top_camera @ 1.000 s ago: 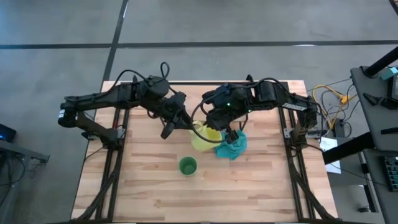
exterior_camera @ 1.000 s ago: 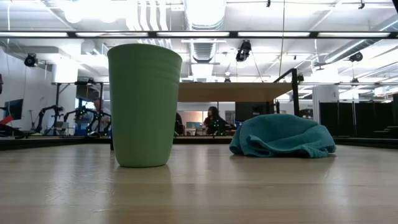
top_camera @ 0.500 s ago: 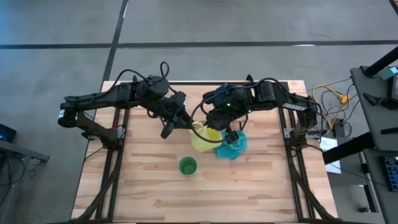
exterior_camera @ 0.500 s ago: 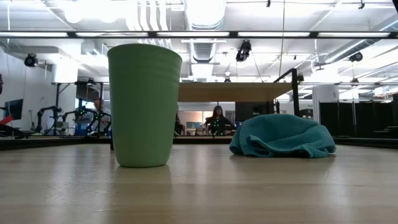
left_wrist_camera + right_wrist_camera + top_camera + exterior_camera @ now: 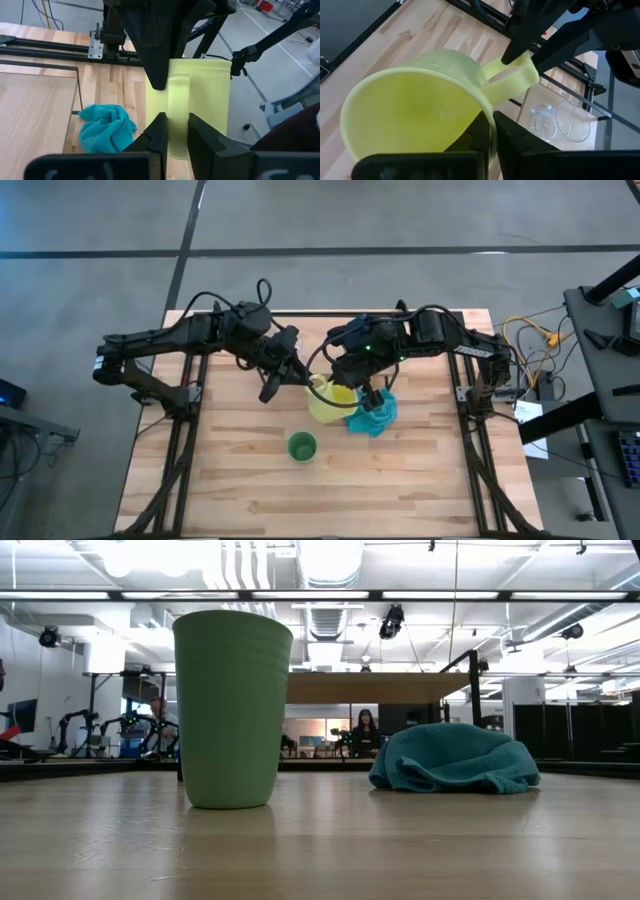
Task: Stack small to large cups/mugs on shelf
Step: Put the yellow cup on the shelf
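The yellow mug (image 5: pixel 328 402) hangs in the air over the table's middle, with both grippers on it. My right gripper (image 5: pixel 491 127) is shut on its rim and my left gripper (image 5: pixel 176 125) is shut on its handle. The green cup (image 5: pixel 232 708) stands upright on its base on the tabletop, nearer the front edge (image 5: pixel 302 446). A clear glass cup (image 5: pixel 542 121) stands on light wood beside a black frame bar. In the low view the shelf (image 5: pixel 375 687) shows edge-on as a plank behind the green cup. My left gripper pinches the mug's handle (image 5: pixel 178 100) between its two fingers, one on each side of the strap. The fingers come nearly level from the table's left. My right gripper holds the mug's rim (image 5: pixel 487 107) next to the handle, one finger inside the mug and one outside. It comes slanting down from above on the table's right. The mug hangs tilted, clear of the table.
A crumpled teal cloth (image 5: pixel 373 418) lies on the table just right of the mug, below my right gripper. A second clear glass thing (image 5: pixel 573 121) stands beside the glass cup. Black frame rails run along both table sides. Bare wood lies around the green cup.
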Action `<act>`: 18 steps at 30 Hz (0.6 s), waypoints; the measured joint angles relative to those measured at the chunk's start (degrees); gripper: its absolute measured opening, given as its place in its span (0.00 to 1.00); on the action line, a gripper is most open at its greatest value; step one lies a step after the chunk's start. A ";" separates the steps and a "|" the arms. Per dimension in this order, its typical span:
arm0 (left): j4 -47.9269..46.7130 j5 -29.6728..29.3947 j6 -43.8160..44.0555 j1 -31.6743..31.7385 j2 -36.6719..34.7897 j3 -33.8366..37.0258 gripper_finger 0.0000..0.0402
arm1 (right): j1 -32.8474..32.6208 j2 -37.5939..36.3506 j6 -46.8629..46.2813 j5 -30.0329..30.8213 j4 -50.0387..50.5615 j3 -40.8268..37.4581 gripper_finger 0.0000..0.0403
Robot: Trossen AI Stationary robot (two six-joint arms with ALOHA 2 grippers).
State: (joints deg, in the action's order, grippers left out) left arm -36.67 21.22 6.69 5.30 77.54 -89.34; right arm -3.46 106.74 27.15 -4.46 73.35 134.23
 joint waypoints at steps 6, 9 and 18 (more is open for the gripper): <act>0.17 -0.78 -0.08 -0.02 -0.02 0.40 0.07 | -0.02 0.00 -0.17 -0.03 0.04 -0.07 0.05; 0.24 -1.08 -0.10 -0.02 -0.02 0.52 0.07 | -0.01 0.00 -0.19 -0.01 0.19 -0.07 0.05; 0.38 -1.80 -0.04 -0.02 0.07 0.58 0.07 | 0.02 0.00 -0.19 0.04 1.62 -0.04 0.05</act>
State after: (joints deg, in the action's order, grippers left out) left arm -36.28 19.42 6.66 5.28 77.60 -88.76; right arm -3.44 106.74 26.96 -4.43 74.97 134.19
